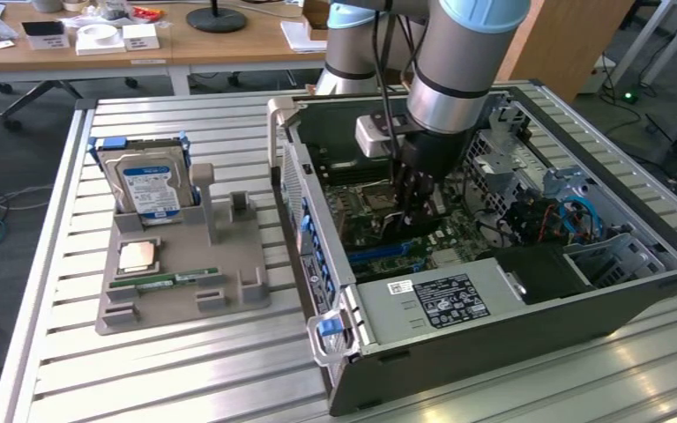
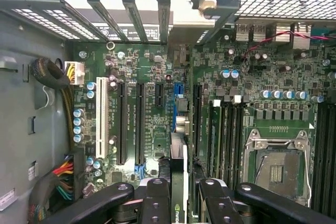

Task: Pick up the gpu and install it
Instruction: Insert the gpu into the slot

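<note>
- Looking into the open computer case (image 1: 497, 300), I see my end effector (image 2: 185, 184) clamped on the gpu (image 2: 178, 153), which stands edge-on between the fingers (image 2: 156, 203).
- The gpu is over the motherboard (image 2: 157, 66), just beside a blue connector (image 2: 178, 111); I cannot tell if it touches.
- The case lies toward the worktop (image 1: 174, 370) edge at the exterior view's right.
- A grey holder (image 1: 180, 295) with a hard drive (image 1: 151, 185) is near the opposite edge.

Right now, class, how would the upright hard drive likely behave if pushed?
The hard drive looks like a rigid, metal-cased box, so it is probably stiff and heavy for its size. Standing on end, it might tip, though the grey holder likely braces its base in a slot.
</note>
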